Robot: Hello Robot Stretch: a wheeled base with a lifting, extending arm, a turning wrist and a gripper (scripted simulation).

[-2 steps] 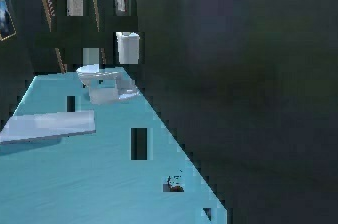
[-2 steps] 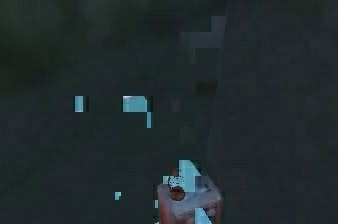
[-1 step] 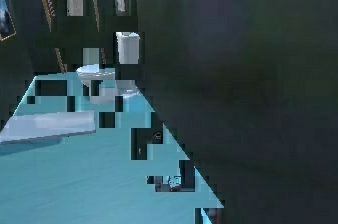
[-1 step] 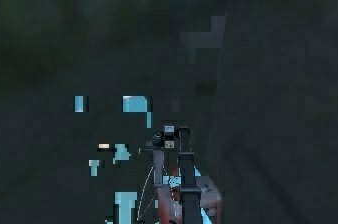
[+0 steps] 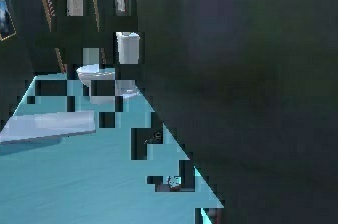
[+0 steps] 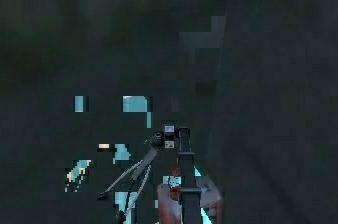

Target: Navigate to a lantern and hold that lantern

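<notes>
A light blue floor [image 5: 87, 160] runs away from me in the forward view. At its far end stands a white upright can-shaped thing [image 5: 128, 47]; I cannot tell if it is the lantern. In the arm side view the dark arm [image 6: 185, 170] rises from the bottom edge, with its white squares [image 6: 171, 131] at the top. The gripper [image 6: 114, 188] reaches down and left from them with thin fingers, over dark ground and small blue patches. I cannot tell whether it holds anything. A reddish-brown thing [image 6: 173, 198] sits low against the arm.
On the floor are a flat pale slab [image 5: 45, 126] at the left and a white toilet [image 5: 95, 73] farther back. Framed pictures [image 5: 4, 20] hang on the dark wall at the forward view's upper left. Dark wall covers the forward view's right.
</notes>
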